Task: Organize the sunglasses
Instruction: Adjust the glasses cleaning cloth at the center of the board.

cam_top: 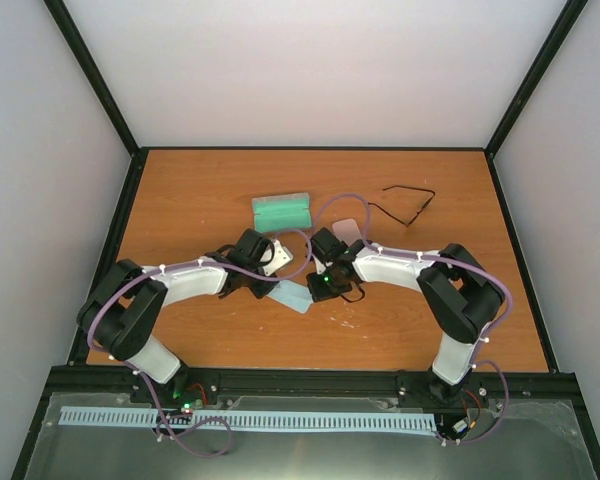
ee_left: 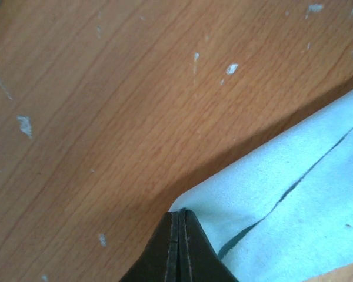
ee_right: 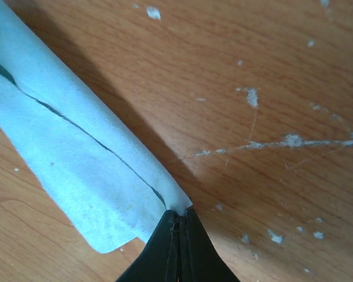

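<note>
The sunglasses (cam_top: 404, 204), thin and black-framed, lie on the table at the back right, well away from both grippers. Between the two wrists near the table's middle lies a light-blue cloth (cam_top: 291, 296), folded over on itself. My left gripper (ee_left: 180, 213) is shut on one corner of the cloth (ee_left: 294, 205). My right gripper (ee_right: 180, 212) is shut on another corner of the cloth (ee_right: 76, 158), and a fold line runs along it. In the top view both sets of fingertips are hidden under the wrists.
A green oblong case (cam_top: 282, 212) lies open behind the left wrist. A pale pink case (cam_top: 347, 229) shows partly behind the right arm. The orange wooden table (cam_top: 200, 190) is ringed by black frame posts and white walls.
</note>
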